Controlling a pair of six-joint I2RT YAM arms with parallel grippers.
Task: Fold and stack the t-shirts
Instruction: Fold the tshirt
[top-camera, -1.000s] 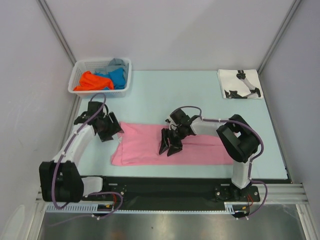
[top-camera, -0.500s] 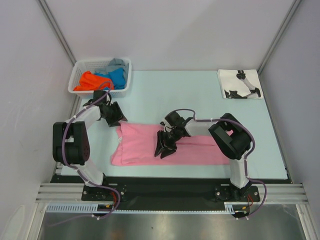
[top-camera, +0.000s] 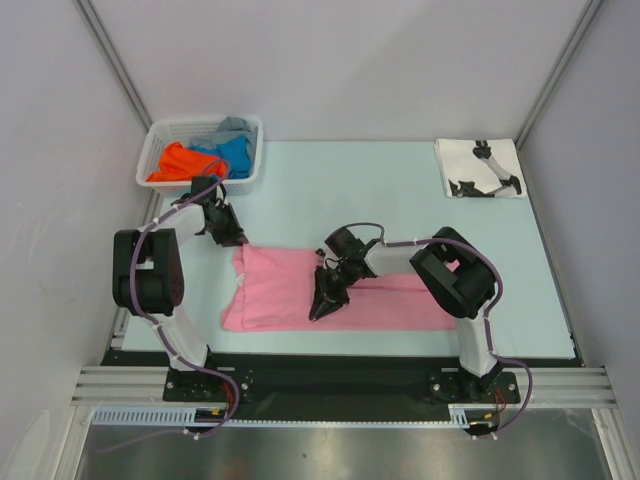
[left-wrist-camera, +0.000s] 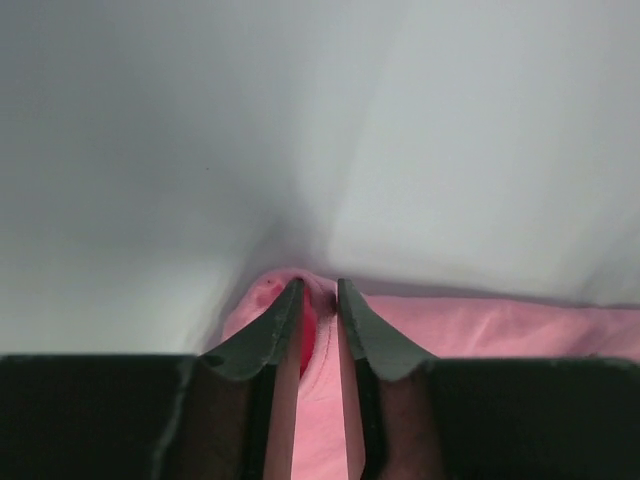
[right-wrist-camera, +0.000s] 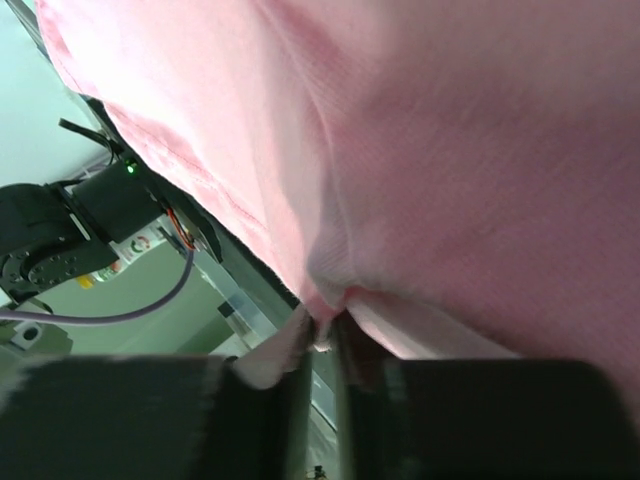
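A pink t-shirt (top-camera: 280, 290) lies flat as a long strip across the near half of the table. My left gripper (top-camera: 232, 238) sits at its far left corner. In the left wrist view the left gripper (left-wrist-camera: 318, 290) is shut on a raised fold of the pink t-shirt (left-wrist-camera: 480, 325). My right gripper (top-camera: 322, 305) is down on the shirt's near edge, about a third of the way along from the left end. In the right wrist view the right gripper (right-wrist-camera: 325, 335) pinches a small pucker of the pink t-shirt (right-wrist-camera: 450, 150).
A white lattice basket (top-camera: 160, 140) at the back left holds an orange t-shirt (top-camera: 178, 162), a blue one (top-camera: 235, 155) and a grey one (top-camera: 232, 127). A folded white t-shirt with black print (top-camera: 480, 167) lies at the back right. The black base rail (top-camera: 330, 370) runs along the near edge.
Both grippers have closed onto the pink t-shirt. The left one moved back to the shirt's far left corner. The right one slid left and nearer to the shirt's near edge.
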